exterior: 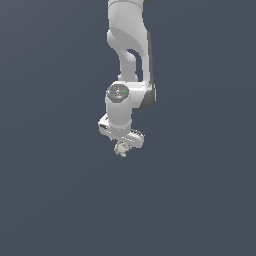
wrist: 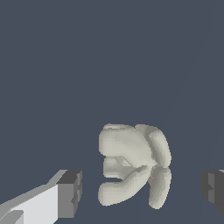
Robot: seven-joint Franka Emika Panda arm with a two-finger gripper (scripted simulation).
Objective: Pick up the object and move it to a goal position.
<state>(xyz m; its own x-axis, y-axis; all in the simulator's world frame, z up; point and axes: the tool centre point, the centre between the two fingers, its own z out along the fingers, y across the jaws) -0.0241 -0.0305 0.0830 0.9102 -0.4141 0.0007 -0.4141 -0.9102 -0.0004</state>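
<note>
The object (wrist: 131,164) is a cream-beige lumpy thing with several stubby lobes. In the wrist view it lies between my two fingers, with a gap on each side: one fingertip (wrist: 70,192) and the other fingertip (wrist: 214,188) stand apart from it. The gripper (wrist: 142,190) is open. In the exterior view the object (exterior: 121,149) shows just under the gripper (exterior: 123,145), partly hidden by the hand, on the plain dark grey surface.
The white arm (exterior: 129,45) comes down from the top of the exterior view. A flat dark grey-blue surface (exterior: 60,190) fills both views.
</note>
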